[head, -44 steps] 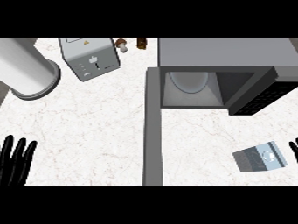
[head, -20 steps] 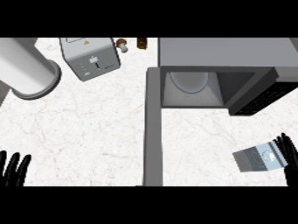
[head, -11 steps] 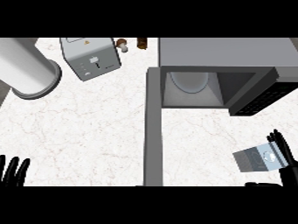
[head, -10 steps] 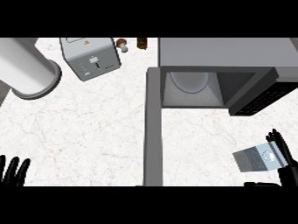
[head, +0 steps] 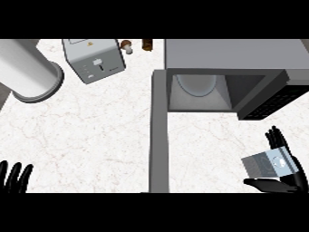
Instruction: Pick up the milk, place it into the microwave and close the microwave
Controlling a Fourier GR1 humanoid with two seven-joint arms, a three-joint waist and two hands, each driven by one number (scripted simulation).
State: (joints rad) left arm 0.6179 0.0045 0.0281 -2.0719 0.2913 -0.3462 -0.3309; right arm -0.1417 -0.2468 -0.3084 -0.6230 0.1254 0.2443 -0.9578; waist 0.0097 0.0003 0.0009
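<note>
The milk (head: pixel 269 164), a small grey-and-white carton, stands on the counter at the lower right, in front of the microwave (head: pixel 237 59). The microwave's door (head: pixel 159 136) is swung open and shows edge-on as a grey bar running toward me. Inside it lies a pale round plate (head: pixel 197 84). My right hand (head: pixel 292 176) is against the carton's right side, fingers straight along it and the thumb stretched out just below it, not curled round it. My left hand (head: pixel 7 178) rests open at the lower left edge, fingers up.
A wide white cylinder (head: pixel 19 68) leans in at the top left. A grey toaster (head: pixel 93 61) stands beside it, with a brown-capped mushroom and a small brown bottle (head: pixel 127 46) behind. The microwave's dark control panel (head: pixel 277 99) juts out just above my right hand.
My right hand has moved in from the right edge to the milk, and its thumb now reaches out under the carton. My left hand has sunk lower at the bottom left.
</note>
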